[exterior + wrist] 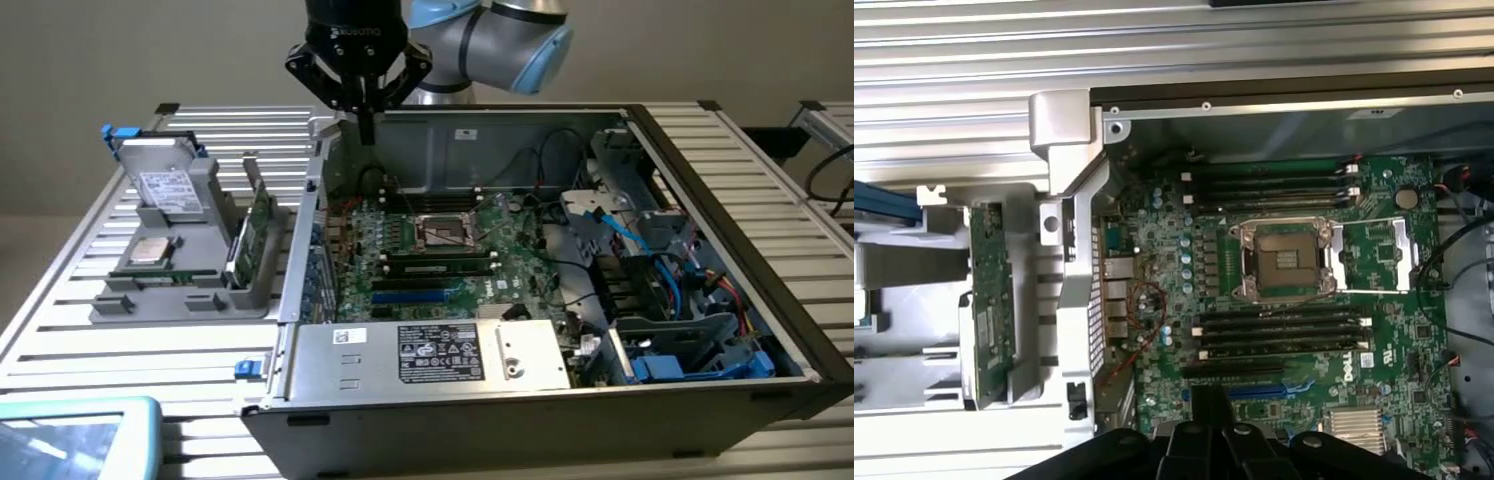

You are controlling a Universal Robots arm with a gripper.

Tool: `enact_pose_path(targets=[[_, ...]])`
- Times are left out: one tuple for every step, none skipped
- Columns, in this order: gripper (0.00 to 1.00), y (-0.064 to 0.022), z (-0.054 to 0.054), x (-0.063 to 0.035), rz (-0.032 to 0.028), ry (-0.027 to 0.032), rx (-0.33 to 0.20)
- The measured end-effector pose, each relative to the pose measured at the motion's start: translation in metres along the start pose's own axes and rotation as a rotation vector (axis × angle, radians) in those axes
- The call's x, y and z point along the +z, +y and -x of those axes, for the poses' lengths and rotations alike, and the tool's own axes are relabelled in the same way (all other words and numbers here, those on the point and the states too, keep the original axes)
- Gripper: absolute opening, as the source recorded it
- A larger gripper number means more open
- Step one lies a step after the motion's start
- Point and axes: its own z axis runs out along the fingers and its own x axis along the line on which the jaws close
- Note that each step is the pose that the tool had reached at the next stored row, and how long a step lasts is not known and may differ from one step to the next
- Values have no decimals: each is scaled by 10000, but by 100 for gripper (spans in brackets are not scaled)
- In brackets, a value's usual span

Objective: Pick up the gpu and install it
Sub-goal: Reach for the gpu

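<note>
1. the gripper (pixel 363 124) is closed, its jaws pressed together with nothing between them; it points straight down.
2. it hangs over the far corner of the open case (pixel 534 405), on the exterior view's left, just inside the side wall and above the motherboard (pixel 427 255); it is clear of the board, as far as i can tell.
3. in the wrist view the gripper (pixel 1206 412) shows as a dark tip over the edge of the motherboard (pixel 1294 330), near the blue slot (pixel 1254 391); the socket (pixel 1286 262) lies further in, empty and uncovered.
4. the gpu (pixel 251 235) is outside the case; it stands on edge in the grey rack (pixel 127 305), at the end of the rack nearest the case wall, on the exterior view's left.
5. the wrist view shows the gpu (pixel 989 300) edge-on, green face showing, seated in the rack (pixel 894 270) and apart from the gripper.
6. the hard drive (pixel 174 185) stands further along the same rack, well away from the gripper; rack and case both rest on the slatted table (pixel 80 330).
7. progress, as i judge it: barely begun; the gpu sits untouched in its rack, not yet gripped or lifted; the blue slot (pixel 407 296) on the board looks empty.
8. left to do, by the same judgement: the whole pick and the whole install; nothing in the case shows a card seated.
</note>
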Motion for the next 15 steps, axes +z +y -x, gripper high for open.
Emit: enact_pose_path(targets=[[11,-3,-47,-1,0,0,1],[11,-6,-92,-2,0,0,1],[11,-10,-136,-3,1,0,0],[11,-13,-181,-4,1,0,0],[11,-16,-225,-4,1,0,0],[11,-19,-272,-5,1,-1,0],[11,-22,-313,-6,1,0,0],[11,-25,-351,-7,1,0,-1],[11,-28,-390,-8,0,0,0],[11,-31,-434,-8,1,0,1],[11,-34,-475,-9,1,0,0],[11,-37,-515,-10,1,0,0],[11,-40,-558,-11,1,0,0],[11,-43,-606,-12,1,0,1],[11,-46,-651,-12,0,0,0]])
